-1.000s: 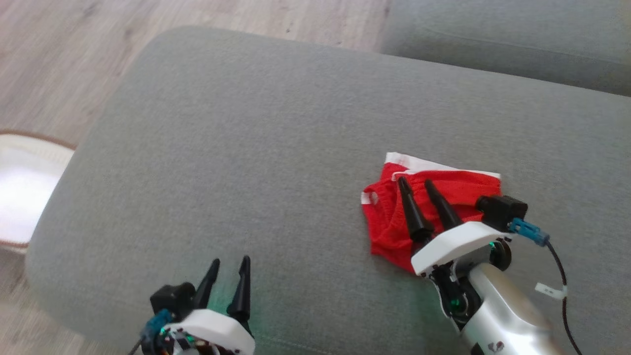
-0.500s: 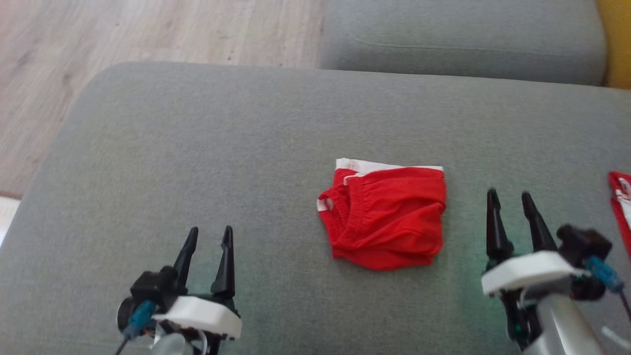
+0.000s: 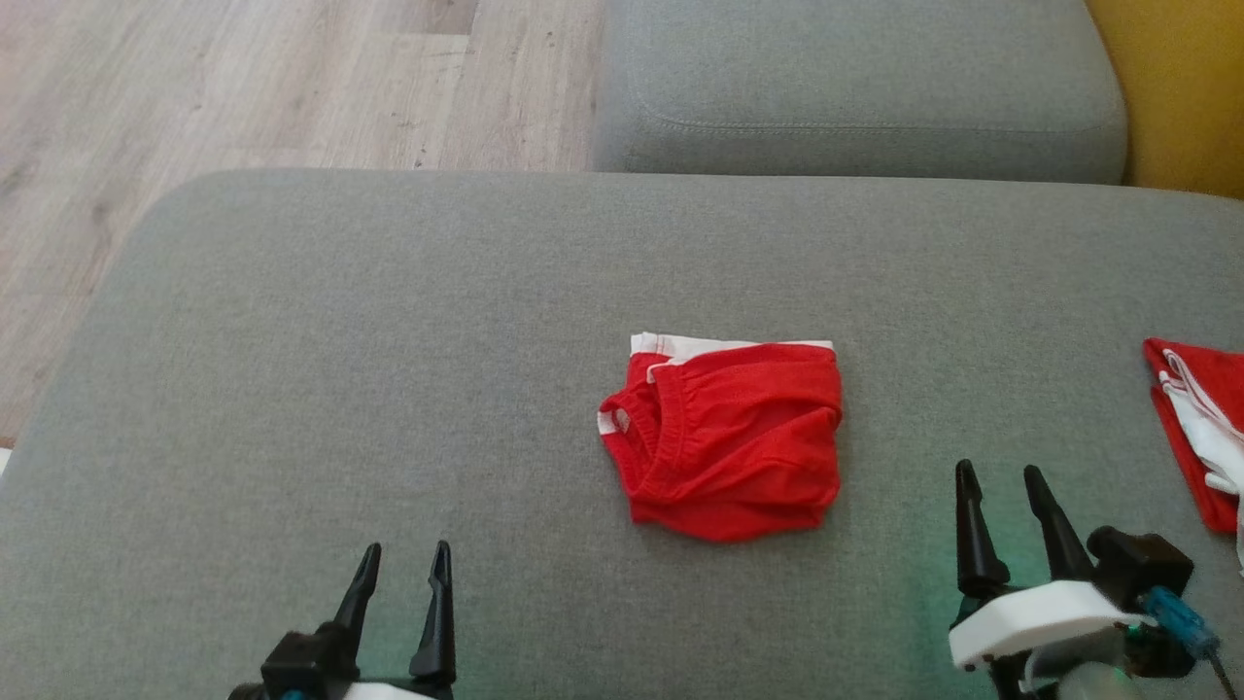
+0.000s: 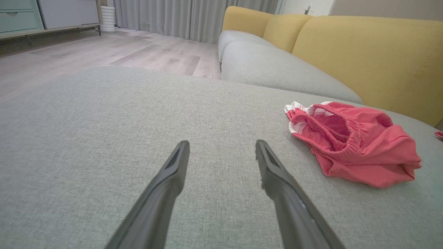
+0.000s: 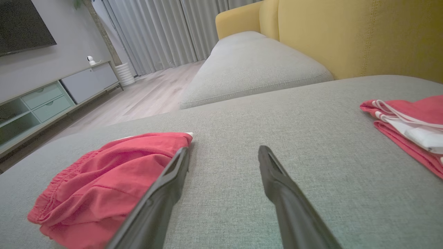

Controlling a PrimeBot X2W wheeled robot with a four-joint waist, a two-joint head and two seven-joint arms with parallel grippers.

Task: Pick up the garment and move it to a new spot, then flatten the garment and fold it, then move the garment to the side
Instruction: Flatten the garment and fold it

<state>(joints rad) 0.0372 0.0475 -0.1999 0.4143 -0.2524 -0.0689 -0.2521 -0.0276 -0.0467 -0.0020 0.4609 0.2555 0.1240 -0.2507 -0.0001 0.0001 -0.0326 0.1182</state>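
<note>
Nearest, the left gripper (image 3: 406,549) and the right gripper (image 3: 998,471) hang over the gray seat (image 3: 340,369). Their fingers are spread wide and hold nothing. A bit farther, between them, the folded red shorts (image 3: 724,437) lie in the middle of the seat. More red clothes (image 3: 1191,428) lie at the right edge. Beyond are a far cushion (image 3: 855,87) and the wood floor (image 3: 194,87).
</note>
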